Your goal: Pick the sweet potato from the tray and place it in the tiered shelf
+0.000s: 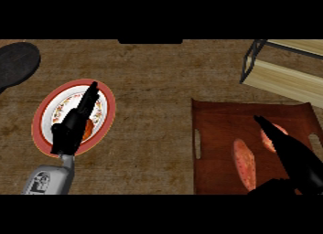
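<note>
The right hand (288,151) is hovering over the tray (218,114), fingers straight and gripping nothing, positioned for a pick. The sweet potato (244,164) is lying in the tray just beside it. The left hand (72,125) is resting open above the plate (42,112). The shelf (292,73) is standing beyond the tray.

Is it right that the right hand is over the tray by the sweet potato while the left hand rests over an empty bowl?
Not quite. In the head view the left hand is over a patterned plate, not a bowl. The rest holds: the right hand is over the tray beside the sweet potato.
</note>
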Controlling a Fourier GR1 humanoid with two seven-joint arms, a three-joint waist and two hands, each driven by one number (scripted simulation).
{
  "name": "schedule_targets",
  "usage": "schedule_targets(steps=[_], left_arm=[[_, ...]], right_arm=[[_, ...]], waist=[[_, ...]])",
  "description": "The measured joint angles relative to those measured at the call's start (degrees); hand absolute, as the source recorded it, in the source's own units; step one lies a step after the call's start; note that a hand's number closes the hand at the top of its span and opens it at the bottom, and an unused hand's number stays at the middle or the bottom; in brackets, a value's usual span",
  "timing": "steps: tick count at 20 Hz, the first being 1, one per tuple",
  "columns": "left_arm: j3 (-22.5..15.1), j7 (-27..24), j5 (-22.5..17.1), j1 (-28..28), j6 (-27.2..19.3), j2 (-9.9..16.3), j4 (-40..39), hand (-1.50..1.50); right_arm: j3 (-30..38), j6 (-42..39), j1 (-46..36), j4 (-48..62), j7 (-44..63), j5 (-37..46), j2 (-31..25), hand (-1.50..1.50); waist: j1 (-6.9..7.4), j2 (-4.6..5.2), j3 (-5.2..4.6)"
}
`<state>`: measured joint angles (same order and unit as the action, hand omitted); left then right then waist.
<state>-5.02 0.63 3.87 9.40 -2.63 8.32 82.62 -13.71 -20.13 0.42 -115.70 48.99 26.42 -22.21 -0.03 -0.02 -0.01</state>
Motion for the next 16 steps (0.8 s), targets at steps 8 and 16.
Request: schedule_targets(steps=[8,16], left_arm=[[0.91,0.16,1.44,-0.06,1.02,-1.12,-0.08,0.0],[1.44,2.31,2.7,0.08,1.72,-2.28,1.84,0.0]], right_arm=[[0.68,-0.82,1.89,2.66,-3.99,5.33,2.99,-1.5],[1.62,-1.69,2.63,5.89,-7.1,9.63,5.96,-1.5]], waist=[[-0.06,-0.01,0.0],[-0.04,-0.01,0.01]])
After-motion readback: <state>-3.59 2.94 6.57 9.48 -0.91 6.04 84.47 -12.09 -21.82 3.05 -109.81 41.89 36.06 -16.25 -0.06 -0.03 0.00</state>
